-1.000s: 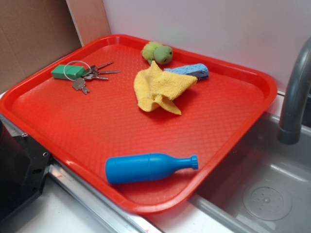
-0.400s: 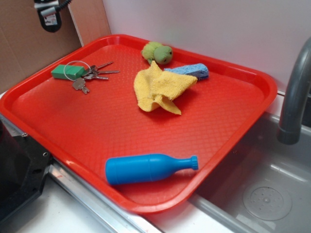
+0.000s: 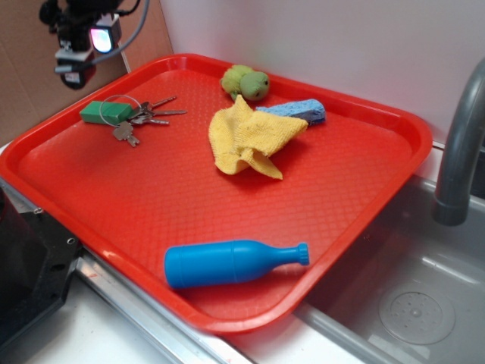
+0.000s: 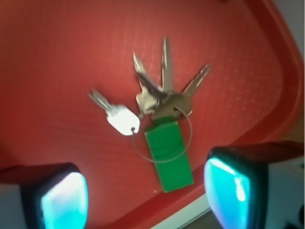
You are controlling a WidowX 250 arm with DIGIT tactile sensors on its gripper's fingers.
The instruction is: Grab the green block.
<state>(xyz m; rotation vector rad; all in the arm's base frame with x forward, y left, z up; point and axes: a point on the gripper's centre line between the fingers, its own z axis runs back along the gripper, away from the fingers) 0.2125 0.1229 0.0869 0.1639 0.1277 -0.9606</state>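
Note:
The green block [image 3: 107, 112] [image 4: 168, 155] lies flat on the red tray [image 3: 189, 197] near its far left rim, under a thin wire ring that carries silver keys [image 3: 144, 120] [image 4: 155, 95]. My gripper [image 3: 76, 61] [image 4: 147, 195] hovers above and a little behind the block, clear of it. In the wrist view its two fingers [image 4: 64, 200] stand wide apart with the block's near end between them lower down, so it is open and holds nothing.
On the tray also lie a yellow cloth [image 3: 250, 136], a blue sponge [image 3: 299, 111], a yellow-green plush toy [image 3: 245, 81] and a blue bottle [image 3: 231, 262]. A cardboard wall [image 3: 30, 83] rises just behind the tray's left rim. A sink [image 3: 409, 296] and grey faucet [image 3: 462, 144] are at right.
The gripper has come into view at the top left and descended toward the green block. Nothing on the tray has moved.

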